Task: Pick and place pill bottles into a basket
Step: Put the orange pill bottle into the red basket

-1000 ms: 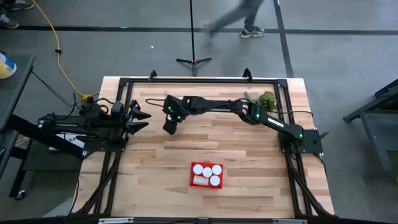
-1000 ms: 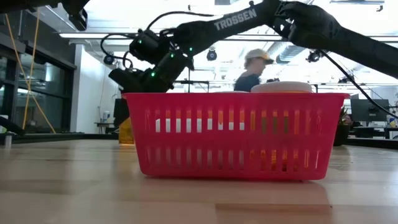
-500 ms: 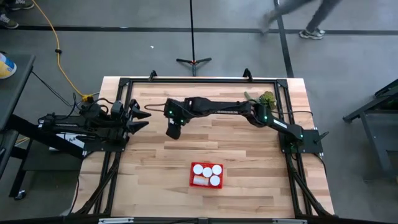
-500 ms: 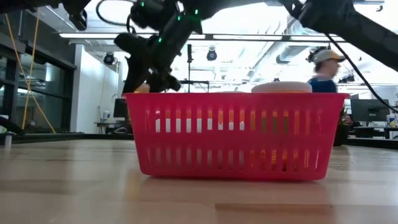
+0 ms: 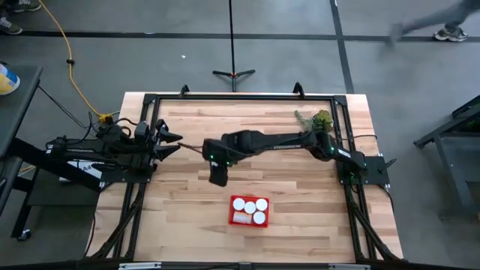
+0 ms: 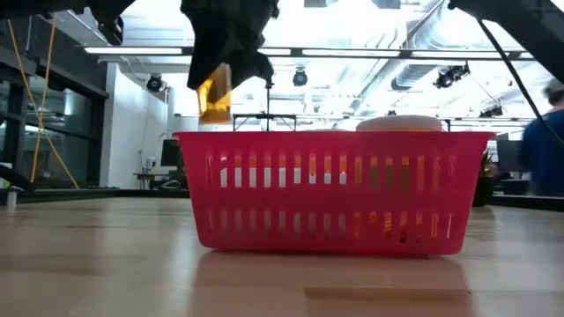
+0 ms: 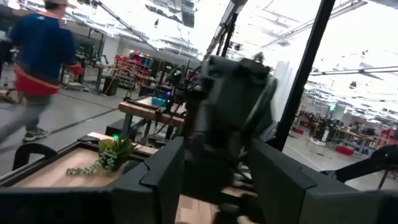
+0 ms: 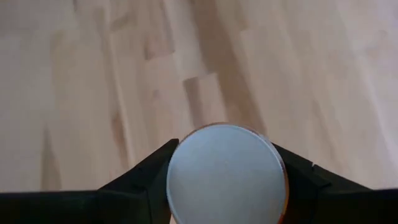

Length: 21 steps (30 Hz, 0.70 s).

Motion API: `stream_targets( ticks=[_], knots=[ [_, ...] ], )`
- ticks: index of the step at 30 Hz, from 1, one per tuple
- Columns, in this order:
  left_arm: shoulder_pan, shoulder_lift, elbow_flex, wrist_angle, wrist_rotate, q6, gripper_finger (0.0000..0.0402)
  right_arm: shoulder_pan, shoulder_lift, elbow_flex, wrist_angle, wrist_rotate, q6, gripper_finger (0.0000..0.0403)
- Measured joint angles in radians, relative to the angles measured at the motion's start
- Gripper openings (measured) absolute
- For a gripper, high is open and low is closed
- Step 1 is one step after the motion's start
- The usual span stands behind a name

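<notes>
My right gripper (image 5: 217, 177) is shut on a pill bottle, a small orange cylinder (image 6: 214, 99) with a round white cap (image 8: 225, 171). It holds the bottle above the table, to the left of the red meshed basket (image 5: 233, 211) and a little farther back than it. The basket stands on its base on the table near the near edge and holds several bottles, white caps up (image 5: 250, 206). In the low view the basket's wall (image 6: 335, 189) fills the middle. My left gripper (image 5: 174, 144) is open and empty at the table's left edge. My right gripper pinches the bottle's top, at the rim of the white cap (image 8: 174, 168), between its two fingers (image 8: 146, 177), one on each side. The fingers come from above, pointing down. The bottle hangs upright below them (image 6: 214, 106), clear of the table.
A green leafy clump (image 5: 319, 119) lies at the table's far right corner. A black frame (image 5: 225, 97) runs round the table's edges. A person walks on the floor beyond the table (image 5: 442, 26).
My right gripper has gone toward the table's near edge and a little to the right, toward the basket, carrying the bottle. The bottle stays upright and now shows higher and closer in the low view. A person has walked to the right behind the table.
</notes>
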Motion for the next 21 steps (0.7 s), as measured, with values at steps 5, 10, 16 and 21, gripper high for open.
stream_targets(
  ticks=[5, 10, 16, 21],
  knots=[
    [0.0, 0.0, 0.0, -0.003, -0.012, 0.018, 0.0211, 0.055, -0.005, 0.0, -0.059, 0.013, 0.027, 0.0193],
    [0.0, 0.001, 0.0, -0.002, -0.045, 0.018, 0.0211, 0.115, -0.005, 0.0, -0.075, 0.017, 0.064, 0.0198],
    [0.0, 0.001, 0.0, -0.002, -0.069, 0.036, 0.0211, 0.184, -0.005, 0.0, -0.077, 0.027, 0.096, 0.0191],
    [0.0, 0.001, 0.0, -0.002, -0.069, 0.04, 0.0211, 0.225, -0.005, 0.0, -0.098, 0.046, 0.195, 0.0197]
  ],
)
